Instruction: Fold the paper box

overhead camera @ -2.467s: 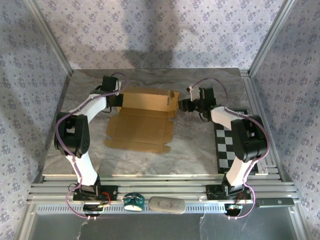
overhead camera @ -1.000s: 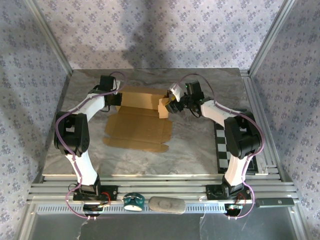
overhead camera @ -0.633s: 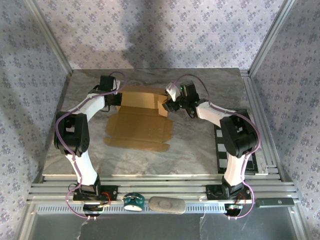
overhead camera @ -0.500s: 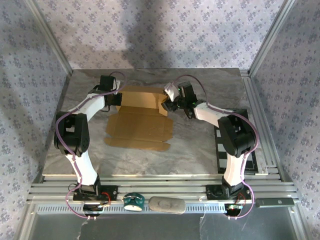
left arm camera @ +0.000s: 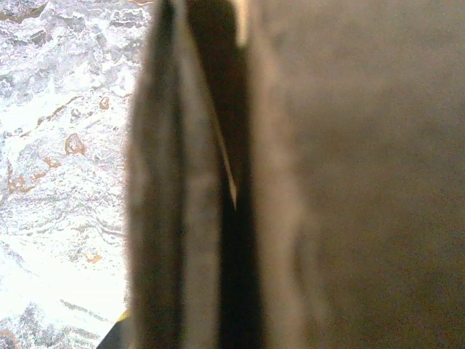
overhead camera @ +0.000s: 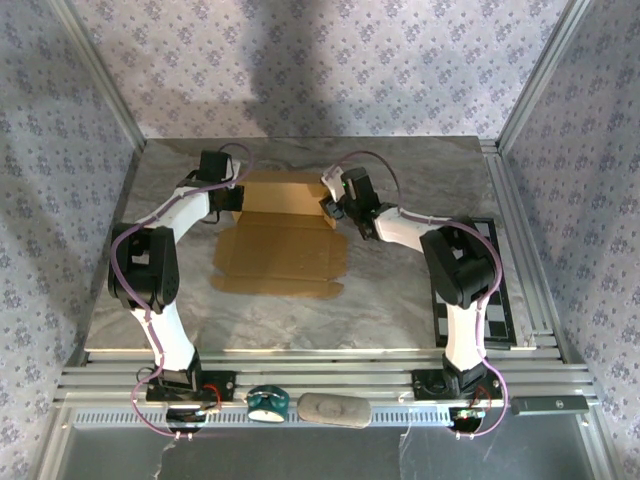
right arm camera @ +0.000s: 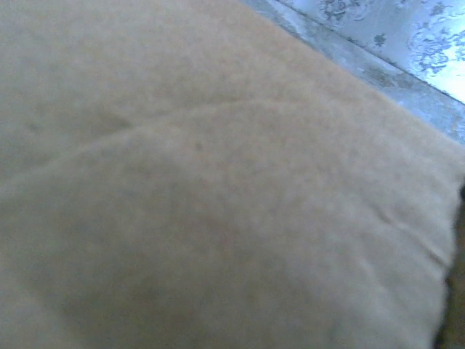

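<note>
1. Paper box (overhead camera: 280,245) – plain tan cardboard, part-folded, on the middle of the marbled table (overhead camera: 400,300), slightly left of centre. Its near panel lies flat with a narrow flap toward the arm bases; its far portion stands up from the surface as a low wall.
2. Left gripper (overhead camera: 233,198) – at the left end of the raised far portion, touching the cardboard. The fingers are clenched together; whether a flap is pinched between them cannot be told.
3. Left wrist view: dark, blurred cardboard (left arm camera: 363,174) seen edge-on and very close, with a narrow vertical gap between two layers. The bright marbled table top (left arm camera: 65,145) lies to the left.
4. Right gripper (overhead camera: 332,206) – at the right end of the raised portion, against the box's right far corner, the arm reaching in from the right. The spread of its fingers cannot be told.
5. Right wrist view: a creased tan cardboard face (right arm camera: 218,182) pressed close to the lens, with a strip of patterned wall (right arm camera: 407,36) at the upper right corner.
6. Checkered board (overhead camera: 497,310) – black and white, flat at the table's right edge, partly behind the right arm and well apart from the box.
</note>
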